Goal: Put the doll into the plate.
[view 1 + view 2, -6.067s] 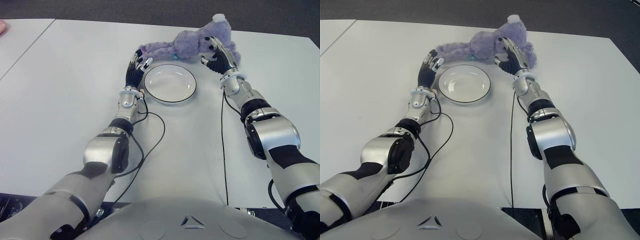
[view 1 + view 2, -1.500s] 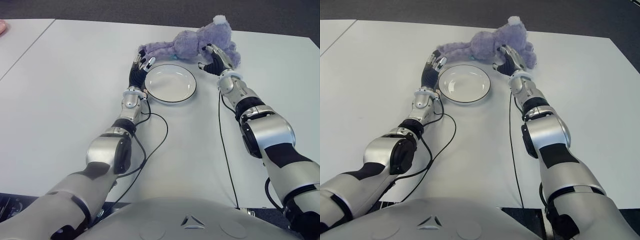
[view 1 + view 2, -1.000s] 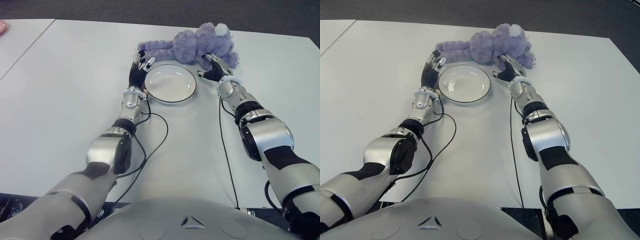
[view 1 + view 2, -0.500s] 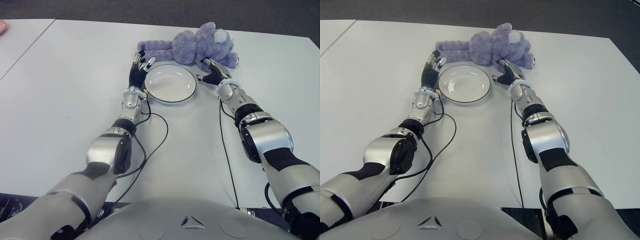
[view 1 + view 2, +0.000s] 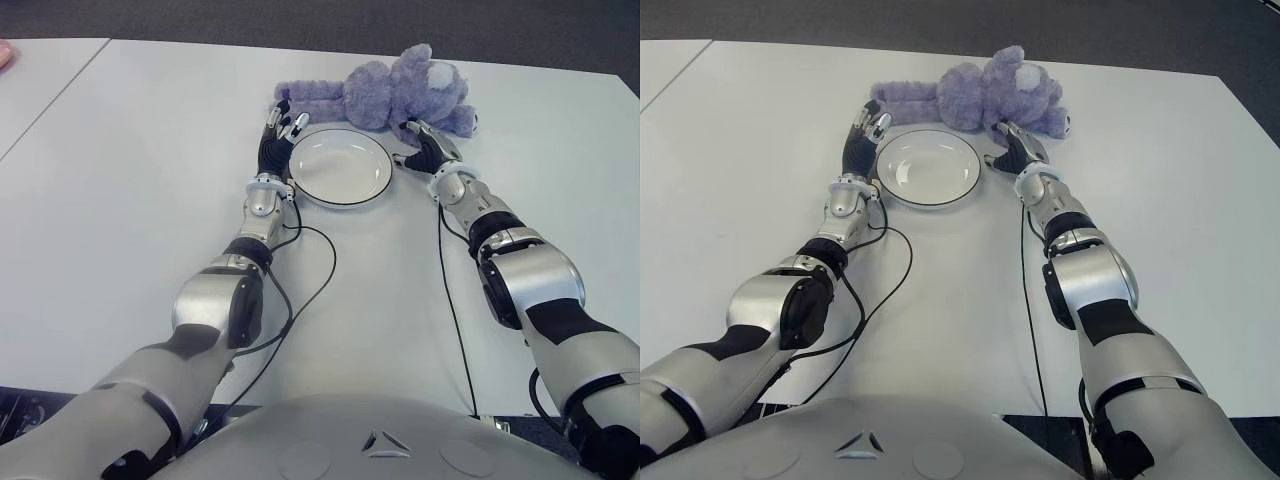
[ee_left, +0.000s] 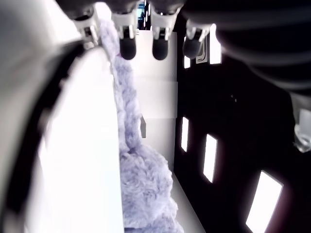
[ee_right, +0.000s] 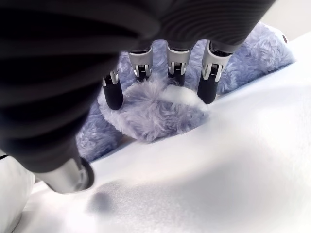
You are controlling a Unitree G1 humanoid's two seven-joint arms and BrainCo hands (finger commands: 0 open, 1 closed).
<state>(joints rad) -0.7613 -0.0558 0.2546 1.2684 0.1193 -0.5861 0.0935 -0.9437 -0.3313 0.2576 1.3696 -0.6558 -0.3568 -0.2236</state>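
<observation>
Table [image 5: 150, 130]: doll [image 5: 385, 95] beyond plate [image 5: 341, 168], legs partly behind left robot hand [image 5: 278, 135].

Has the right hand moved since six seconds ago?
Yes. The right hand has pulled back toward the robot, now beside the plate rim's right side, fingers open.

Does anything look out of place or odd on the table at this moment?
Only the doll: it lies on its side on the table beyond the empty plate, not in it. Neither robot hand holds it.
</observation>
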